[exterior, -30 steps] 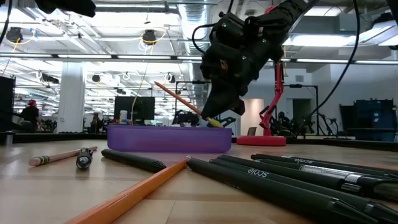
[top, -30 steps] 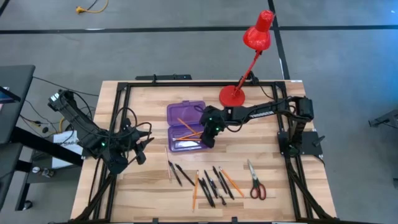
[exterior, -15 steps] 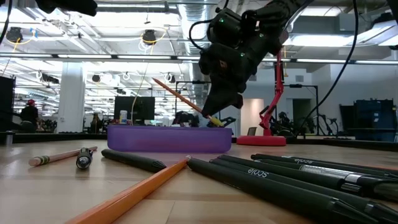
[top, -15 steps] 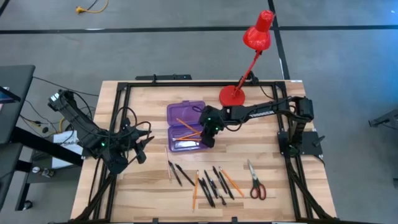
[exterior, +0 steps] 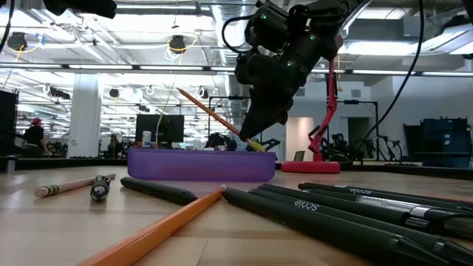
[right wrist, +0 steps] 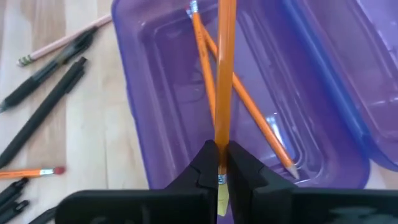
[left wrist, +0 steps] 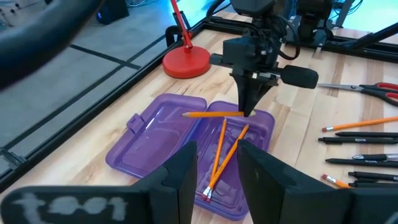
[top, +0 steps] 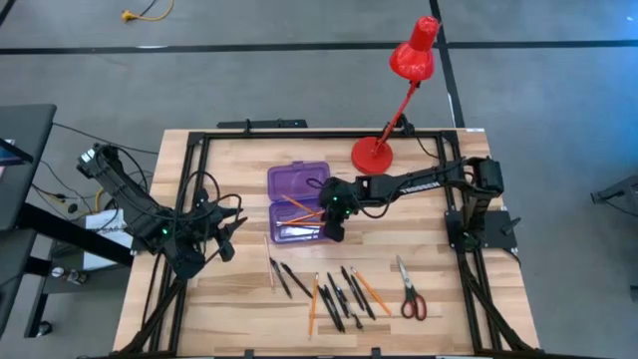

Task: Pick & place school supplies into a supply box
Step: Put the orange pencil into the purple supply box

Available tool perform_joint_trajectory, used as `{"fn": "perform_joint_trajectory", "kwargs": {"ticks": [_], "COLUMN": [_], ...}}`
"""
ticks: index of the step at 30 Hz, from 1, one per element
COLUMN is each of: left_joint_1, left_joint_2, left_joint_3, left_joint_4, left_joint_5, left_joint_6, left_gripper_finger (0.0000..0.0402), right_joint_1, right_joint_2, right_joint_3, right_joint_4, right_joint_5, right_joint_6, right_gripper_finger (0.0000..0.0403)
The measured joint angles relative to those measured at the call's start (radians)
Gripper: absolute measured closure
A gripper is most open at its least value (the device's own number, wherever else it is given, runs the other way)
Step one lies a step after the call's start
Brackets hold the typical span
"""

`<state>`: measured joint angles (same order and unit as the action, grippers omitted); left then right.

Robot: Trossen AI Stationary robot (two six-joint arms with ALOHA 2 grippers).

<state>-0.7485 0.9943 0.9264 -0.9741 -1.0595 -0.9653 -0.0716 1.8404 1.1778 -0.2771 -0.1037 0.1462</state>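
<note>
Wooden tabletop holds the supply box (top: 297, 204), lid open; since a second ago the right gripper (right wrist: 218, 167) has shifted slightly across it. Its fingers (right wrist: 240, 167) are clamped on an orange pencil (right wrist: 224, 68) at the eraser end, slanting over two pencils inside. Left gripper (left wrist: 216, 168) waits apart, parted
</note>
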Motion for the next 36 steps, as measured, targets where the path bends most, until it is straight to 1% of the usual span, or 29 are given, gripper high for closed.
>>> {"fn": "perform_joint_trajectory", "kwargs": {"ticks": [23, 36], "left_joint_1": [0.0, 0.0], "left_joint_2": [0.0, 0.0], "left_joint_3": [0.0, 0.0], "left_joint_4": [0.0, 0.0], "left_joint_5": [0.001, 0.002], "left_joint_6": [0.0, 0.0], "left_gripper_finger": [0.0299, 0.0299], "right_joint_1": [0.002, 0.002], "right_joint_2": [0.014, 0.014], "right_joint_3": [0.005, 0.005], "right_joint_4": [-0.006, -0.006], "right_joint_5": [0.0, -0.002], "right_joint_6": [0.011, 0.012], "right_gripper_finger": [0.0399, 0.0385]}}
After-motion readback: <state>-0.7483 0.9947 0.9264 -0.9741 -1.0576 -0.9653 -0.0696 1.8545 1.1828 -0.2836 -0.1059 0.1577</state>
